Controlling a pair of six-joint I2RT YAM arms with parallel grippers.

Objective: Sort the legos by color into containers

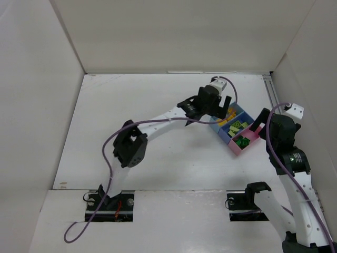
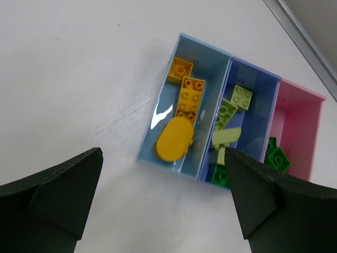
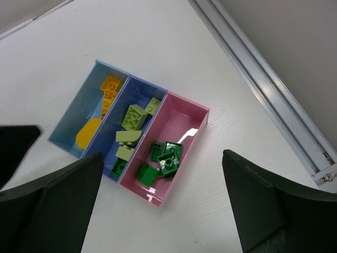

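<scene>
so the tiny studded plastic lego bricks all look to be inside the row of three joined open plastic bins, which sits on the right side of the white table, near a grey metal rail. the orange-yellow bricks and a rounded orange-yellow piece are in the light blue bin, the lime yellow-green bricks are in the darker blue middle bin, and a little heap of dark green bricks is in the pink bin. one catch: there's what looks like one dark green brick at one end of the darker blue bin, next to the limes, so i'd guess that one is in the wrong colour group. i can't spot any loose bricks out on the table in any view, so my read is the sort is basically done apart from maybe moving that stray over to the pink bin. the left gripper hangs over the light blue end with its jaws spread wide and nothing between them, and the right gripper sits above the pink end, also wide apart and holding nothing
</scene>
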